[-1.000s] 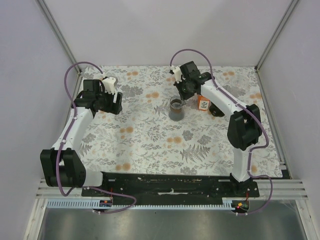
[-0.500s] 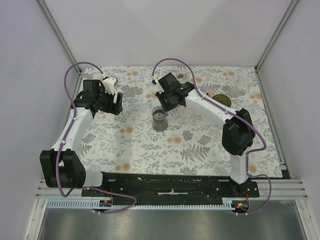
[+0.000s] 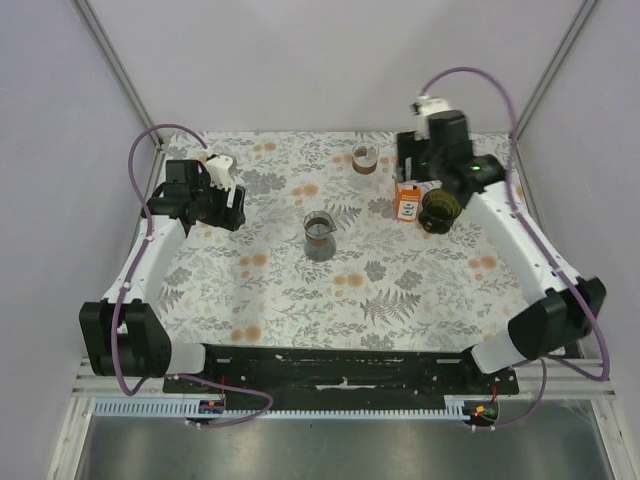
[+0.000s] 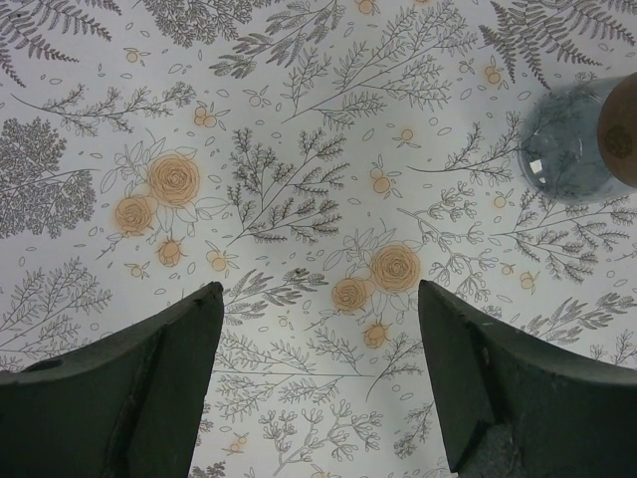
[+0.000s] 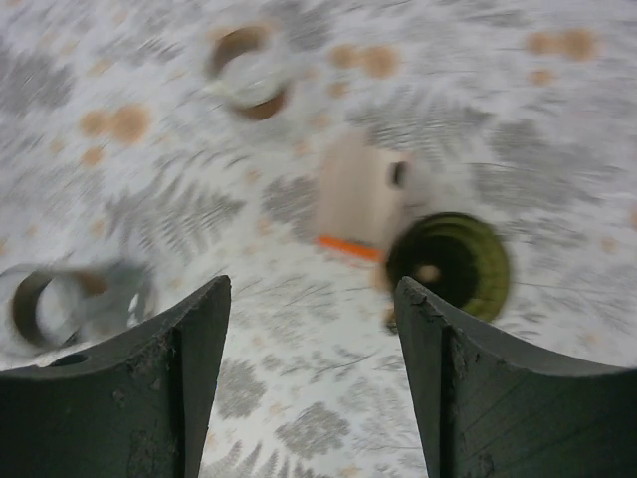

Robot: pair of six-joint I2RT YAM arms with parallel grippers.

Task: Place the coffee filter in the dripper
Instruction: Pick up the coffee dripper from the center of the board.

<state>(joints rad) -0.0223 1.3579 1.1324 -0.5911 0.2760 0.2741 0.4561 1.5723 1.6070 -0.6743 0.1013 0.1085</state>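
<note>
1. Top view: the dripper (image 3: 440, 208), dark green and round, stands mouth up on the flowered cloth (image 3: 300, 295), towards the far right of the table.
2. An orange-and-white box (image 3: 407, 203) stands just beside the dripper on its left. I cannot tell whether the two touch.
3. I cannot pick out a filter anywhere. The right wrist view is blurred and shows the dripper's ribbed green inside, with a pale spot at the bottom.
4. The right gripper (image 5: 312, 289) hangs above the box and dripper. Its jaws are wide apart and hold nothing, with the box and dripper beyond the gap.
5. The right arm (image 3: 520, 240) reaches up the right side of the table to the far end.
6. A glass carafe (image 3: 318, 235) stands near the middle of the cloth, well apart from the dripper.
7. A small glass cup (image 3: 366, 158) with some brown on it sits farther back, near the far edge and to the left of the box.
8. The left gripper (image 4: 318, 294) is over the left side, well apart from the dripper. Its jaws are spread wide and empty above bare flowered cloth, and the carafe shows at the upper right corner of its wrist view.
</note>
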